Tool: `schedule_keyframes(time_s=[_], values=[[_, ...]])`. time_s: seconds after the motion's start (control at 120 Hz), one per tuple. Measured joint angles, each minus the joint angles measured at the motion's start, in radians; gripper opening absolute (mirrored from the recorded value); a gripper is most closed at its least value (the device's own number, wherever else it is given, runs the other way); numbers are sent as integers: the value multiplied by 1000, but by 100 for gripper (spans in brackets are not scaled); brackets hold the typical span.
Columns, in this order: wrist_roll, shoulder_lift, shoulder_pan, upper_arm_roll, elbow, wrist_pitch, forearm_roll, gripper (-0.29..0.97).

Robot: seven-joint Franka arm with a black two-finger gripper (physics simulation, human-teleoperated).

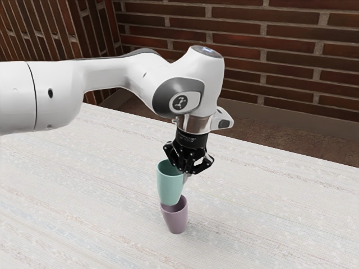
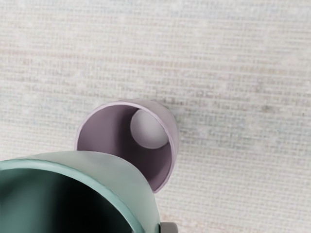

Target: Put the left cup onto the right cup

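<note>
The gripper (image 1: 185, 175) points down and grips the green cup (image 1: 168, 186) by the wall at its rim, on the exterior view's right side. The green cup leans slightly, its base at the mouth of the purple cup (image 1: 175, 219), which stands upright on the pale table (image 1: 280, 213). In the wrist view the green cup (image 2: 73, 194) overlaps the purple cup's (image 2: 121, 141) near rim.

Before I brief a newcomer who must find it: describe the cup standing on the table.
On the pale woven table, look directly beneath the black gripper. The mauve cup stands upright there; unlike the teal cup tilted above it, it is purple and lower.
</note>
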Motion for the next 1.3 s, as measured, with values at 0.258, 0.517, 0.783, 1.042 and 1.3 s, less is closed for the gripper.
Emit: schedule_keyframes(time_s=[0.258,0.517,0.783,1.042,1.3], values=[[-7,-6,5,0,-3,-2,3,-10],[-11,-5,11,1,-3,-3,7,-10],[-14,9,11,10,1,2,11,-8],[-15,52,5,11,32,5,14,-5],[-16,95,12,11,64,6,14,-4]])
